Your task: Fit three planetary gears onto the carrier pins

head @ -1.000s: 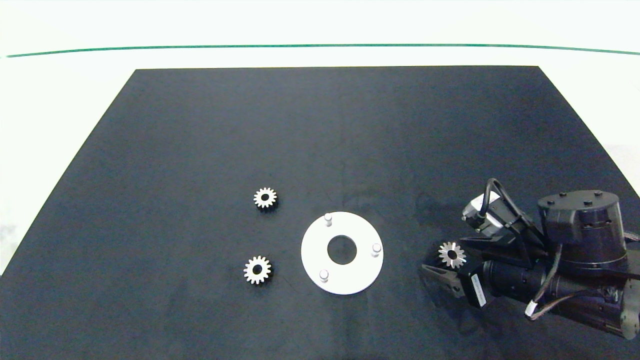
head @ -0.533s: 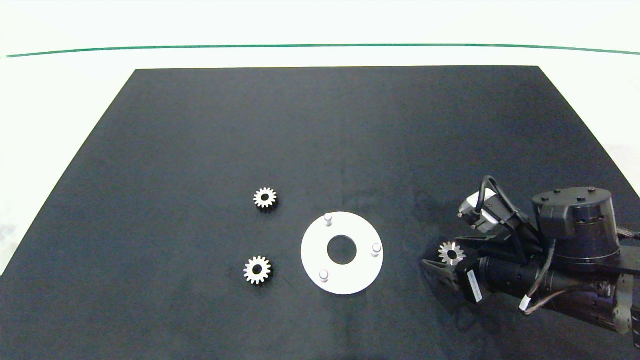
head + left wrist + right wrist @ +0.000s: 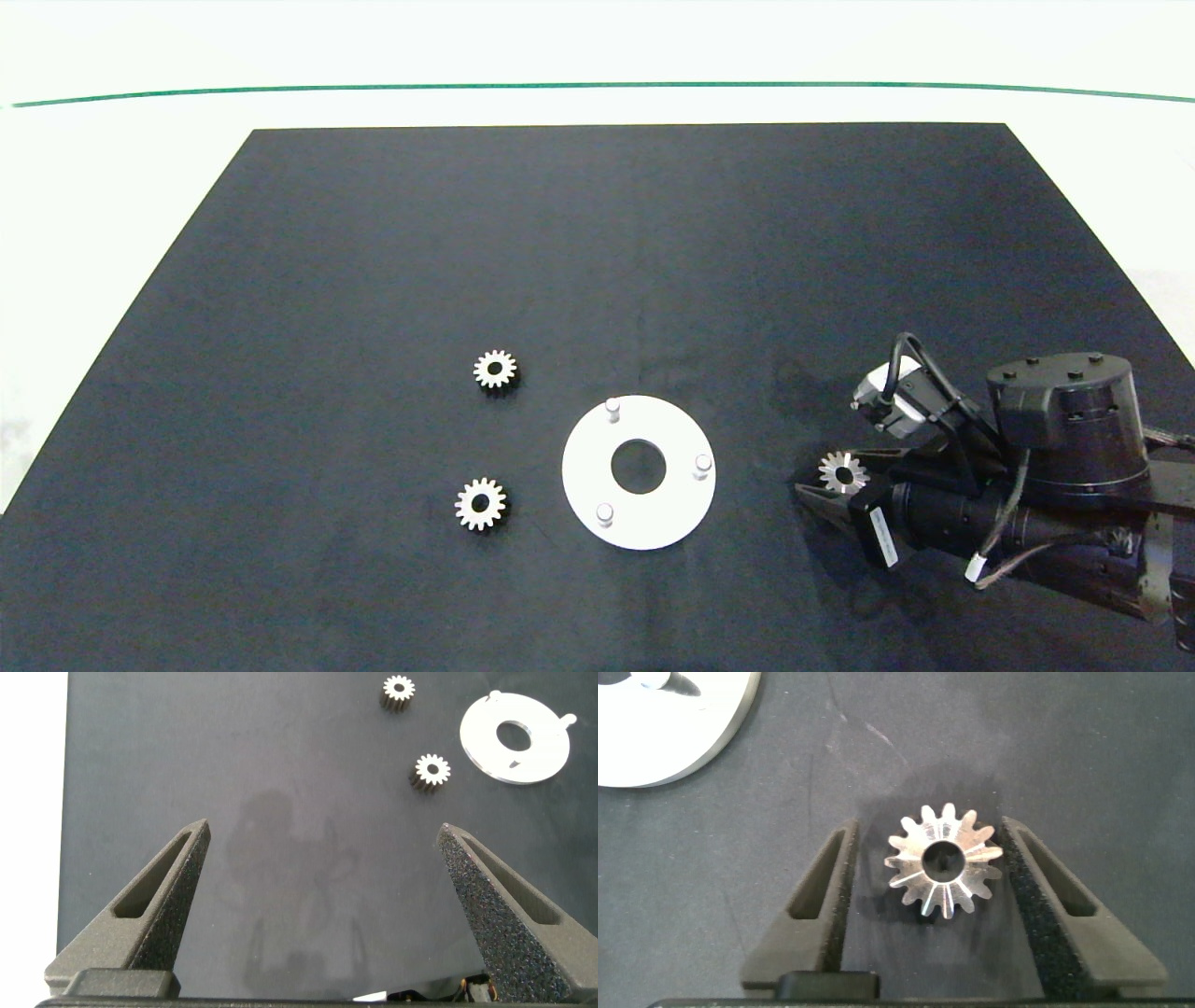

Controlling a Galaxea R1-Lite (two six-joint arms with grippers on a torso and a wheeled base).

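Head view: black rectangular mat [image 3: 597,280] on a white table [image 3: 93,187]; flat white ring-shaped disc [image 3: 639,472] near the mat's near edge, three short whitish pegs [image 3: 612,408] standing bare on it.
Loose gears: two small silvery toothed metal gears [image 3: 495,370] lie flat on the mat on the disc's left-edge side, one nearer the far edge, the other [image 3: 481,504] nearer the near edge, both apart from the disc.
Right gripper [image 3: 831,481]: low over the mat towards its near right corner, beside the disc; third silvery gear [image 3: 843,472] sits between its fingers.
Right wrist view only: that gear [image 3: 945,860] lying flat, bore facing the camera, one grey pad touching its teeth, the other pad [image 3: 848,882] with a small gap; grip cannot be confirmed.
Left wrist view only: left gripper [image 3: 322,835] spread wide, holding nothing, over bare mat well apart from gears and disc.
Cut off: disc [image 3: 673,719] only partly shown in the right wrist view; left arm outside the head view.
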